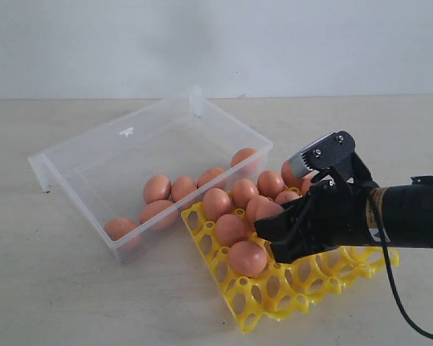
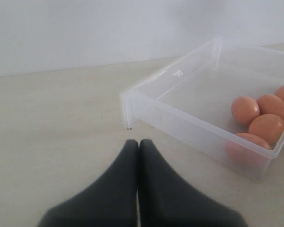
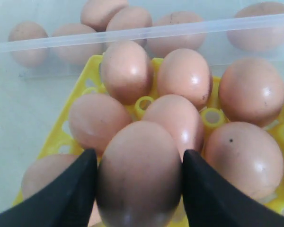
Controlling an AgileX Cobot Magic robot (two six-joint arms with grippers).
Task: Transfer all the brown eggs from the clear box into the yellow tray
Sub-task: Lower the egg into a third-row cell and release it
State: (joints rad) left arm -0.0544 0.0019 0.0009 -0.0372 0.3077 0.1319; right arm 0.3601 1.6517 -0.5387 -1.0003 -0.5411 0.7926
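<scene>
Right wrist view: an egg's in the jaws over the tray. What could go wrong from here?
The right gripper pinches the held egg between two narrow fingers; the smooth shell could slip. Neighbouring eggs crowd the yellow tray, so opening fingers may knock them.

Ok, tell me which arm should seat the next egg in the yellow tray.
Right. The right gripper grips a brown egg between its fingers, directly over the yellow tray. The left gripper is shut and empty, out over the table outside the clear box.
</scene>
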